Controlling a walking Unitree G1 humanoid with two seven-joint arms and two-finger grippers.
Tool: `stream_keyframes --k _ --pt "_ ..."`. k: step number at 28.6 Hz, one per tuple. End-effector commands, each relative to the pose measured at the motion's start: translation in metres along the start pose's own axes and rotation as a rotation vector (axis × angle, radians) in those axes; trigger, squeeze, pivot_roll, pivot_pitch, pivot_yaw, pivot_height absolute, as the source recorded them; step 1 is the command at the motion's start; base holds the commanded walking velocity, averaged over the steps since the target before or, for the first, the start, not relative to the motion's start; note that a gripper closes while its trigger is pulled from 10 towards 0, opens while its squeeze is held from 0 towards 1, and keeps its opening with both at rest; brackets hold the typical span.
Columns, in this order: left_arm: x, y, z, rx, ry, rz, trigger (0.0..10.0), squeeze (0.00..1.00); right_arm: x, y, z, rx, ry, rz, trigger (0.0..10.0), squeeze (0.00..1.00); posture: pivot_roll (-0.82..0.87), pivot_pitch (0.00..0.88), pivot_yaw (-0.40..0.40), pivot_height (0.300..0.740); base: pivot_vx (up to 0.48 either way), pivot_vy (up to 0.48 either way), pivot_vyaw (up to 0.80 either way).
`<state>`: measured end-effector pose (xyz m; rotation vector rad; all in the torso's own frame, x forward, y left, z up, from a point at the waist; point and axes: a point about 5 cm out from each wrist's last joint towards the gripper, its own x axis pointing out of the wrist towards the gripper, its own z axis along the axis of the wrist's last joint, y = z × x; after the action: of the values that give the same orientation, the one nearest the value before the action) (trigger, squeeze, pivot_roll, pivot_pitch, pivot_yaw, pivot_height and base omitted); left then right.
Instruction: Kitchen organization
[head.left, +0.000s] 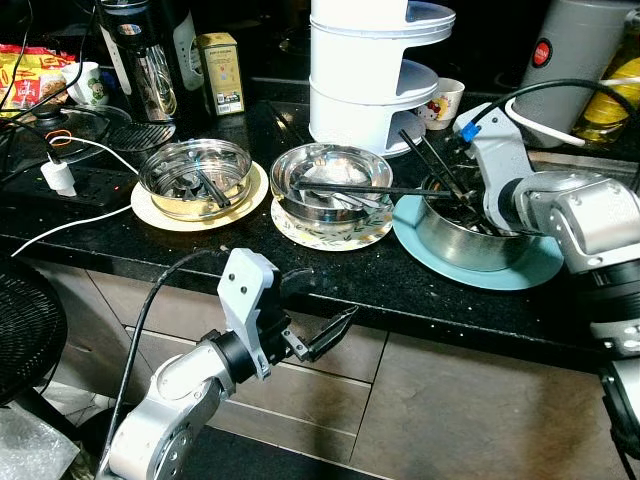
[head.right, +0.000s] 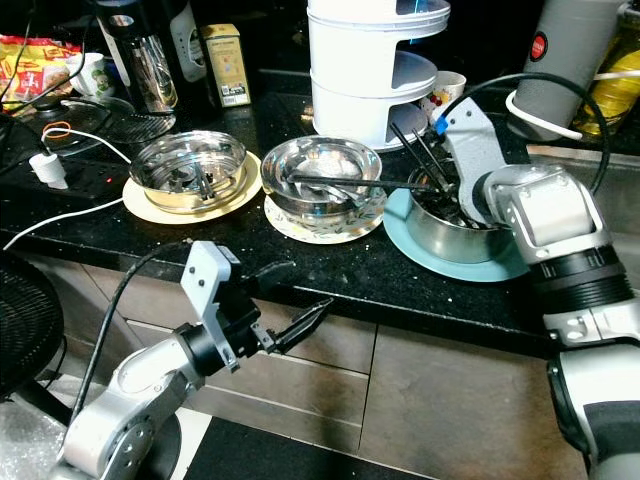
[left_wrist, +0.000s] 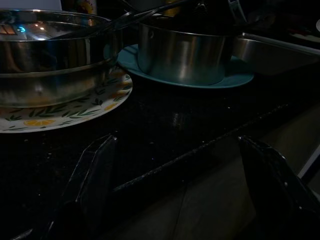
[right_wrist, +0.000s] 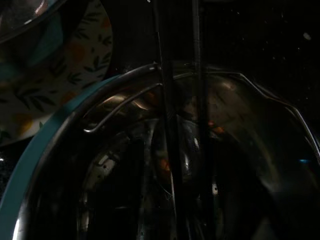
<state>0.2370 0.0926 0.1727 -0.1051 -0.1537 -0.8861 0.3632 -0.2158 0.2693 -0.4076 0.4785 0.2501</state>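
Three steel bowls stand in a row on a black kitchen counter (head.left: 330, 275), each on its own plate. The right gripper (head.left: 470, 205) reaches down into the right-hand bowl (head.left: 465, 245), which sits on a teal plate (head.left: 530, 270) and holds several dark chopsticks (head.left: 425, 160) leaning up and out over its rim; whether the fingers are spread, closed or gripping anything cannot be told, as they are buried among the sticks, and the right wrist view, very dark, gives only the bowl's inside crossed by thin upright rods. The middle bowl (head.left: 330, 180) rests on a leaf-patterned plate (head.left: 300, 232), with one long dark stick (head.left: 370, 188) lying across its rim towards the right-hand bowl. The left bowl (head.left: 195, 178) sits on a pale yellow plate (head.left: 165, 213) and holds dark utensils. The left gripper (head.left: 325, 338) is held just in front of the counter's front edge, about level with the counter top, its two black fingers parted wide and empty; its wrist view looks between them at the counter edge, with the middle and right-hand bowls beyond. A white tiered rack (head.left: 375, 70) stands behind the bowls, a yellow tin (head.left: 220, 72) and a white plug (head.left: 58, 177) to the left
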Motion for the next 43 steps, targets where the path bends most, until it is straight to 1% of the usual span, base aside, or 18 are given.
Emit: stream_keyframes --k 1,9,11,17,18,19,20,21,22,26,27,28,31,33,34,36,37,43 --pt "-0.002 0.001 0.002 -0.005 -0.005 0.007 10.0 0.0 0.001 -0.001 -0.004 -0.01 0.033 -0.002 0.0 0.0 0.06 0.0 -0.021 0.74 0.0 0.0 0.0" --pt "0.0 0.001 0.006 0.002 -0.016 0.007 10.0 0.0 0.0 -0.006 -0.001 0.021 0.013 -0.01 0.0 0.0 0.06 0.0 -0.022 0.74 0.0 0.0 0.0" --pt "0.001 0.002 0.007 0.003 -0.019 0.007 10.0 0.0 -0.001 -0.01 0.004 0.046 -0.04 -0.035 0.0 0.0 0.06 0.0 -0.02 0.74 0.0 0.0 0.0" --pt "0.002 0.002 0.009 0.006 -0.025 0.004 10.0 0.0 -0.003 -0.007 0.016 0.101 -0.158 0.003 0.0 0.0 0.06 0.0 -0.019 0.74 0.0 0.0 0.0" --pt "0.002 0.002 0.009 0.006 -0.025 0.004 10.0 0.0 -0.003 -0.007 0.016 0.101 -0.158 0.003 0.0 0.0 0.06 0.0 -0.019 0.74 0.0 0.0 0.0" --pt "0.002 0.001 0.009 0.007 -0.025 0.003 10.0 0.0 -0.004 -0.007 0.019 0.128 -0.192 0.011 0.0 0.0 0.05 0.0 -0.016 0.74 0.0 0.0 0.0" --pt "0.003 0.002 0.01 0.008 -0.029 0.002 10.0 0.0 -0.009 -0.009 0.03 0.207 -0.311 0.045 0.0 0.0 0.05 0.0 -0.014 0.74 0.0 0.0 0.0" --pt "0.003 0.002 0.01 0.008 -0.029 0.002 10.0 0.0 -0.009 -0.009 0.03 0.207 -0.311 0.045 0.0 0.0 0.05 0.0 -0.014 0.74 0.0 0.0 0.0" --pt "0.003 0.002 0.011 0.011 -0.033 0.001 10.0 0.0 -0.012 -0.011 0.036 0.288 -0.388 0.075 0.0 0.0 0.05 0.0 -0.014 0.74 0.0 0.0 0.0" --pt "0.003 0.002 0.011 0.011 -0.034 0.001 10.0 0.0 -0.013 -0.013 0.039 0.332 -0.439 0.093 0.0 0.0 0.05 0.0 -0.011 0.74 0.0 0.0 0.0" --pt "0.004 0.002 0.012 0.01 -0.039 -0.001 10.0 0.0 -0.015 -0.016 0.042 0.385 -0.519 0.106 0.0 0.0 0.05 0.0 -0.011 0.74 0.0 0.0 0.0" --pt "0.005 0.002 0.013 0.011 -0.042 -0.002 10.0 0.0 -0.017 -0.019 0.044 0.409 -0.555 0.101 0.0 0.0 0.05 0.0 -0.009 0.74 0.0 0.0 0.0" --pt "0.005 0.002 0.013 0.011 -0.044 -0.002 10.0 0.0 -0.018 -0.021 0.045 0.433 -0.593 0.099 0.0 0.0 0.05 0.0 -0.009 0.74 0.0 0.0 0.0" --pt "0.006 0.002 0.016 0.009 -0.057 0.0 10.0 0.0 -0.023 -0.027 0.048 0.506 -0.676 0.095 0.0 0.0 0.05 0.0 -0.007 0.74 0.0 0.0 0.0" --pt "0.006 0.003 0.019 0.008 -0.067 0.001 10.0 0.0 -0.026 -0.032 0.049 0.571 -0.727 0.094 0.0 0.0 0.05 0.0 -0.005 0.74 0.0 0.0 0.0" --pt "0.006 0.003 0.019 0.008 -0.069 0.002 10.0 0.0 -0.025 -0.032 0.047 0.568 -0.714 0.09 0.0 0.0 0.05 0.0 -0.004 0.74 0.0 0.0 0.0" --pt "0.006 0.003 0.019 0.007 -0.07 0.0 10.0 0.0 -0.021 -0.03 0.043 0.53 -0.678 0.07 0.0 0.0 0.05 0.0 -0.003 0.74 0.0 0.0 0.0" --pt "0.007 0.003 0.019 0.006 -0.069 -0.004 10.0 0.0 -0.012 -0.027 0.034 0.472 -0.609 0.024 0.0 0.0 0.05 0.0 -0.003 0.74 0.0 0.0 0.0"
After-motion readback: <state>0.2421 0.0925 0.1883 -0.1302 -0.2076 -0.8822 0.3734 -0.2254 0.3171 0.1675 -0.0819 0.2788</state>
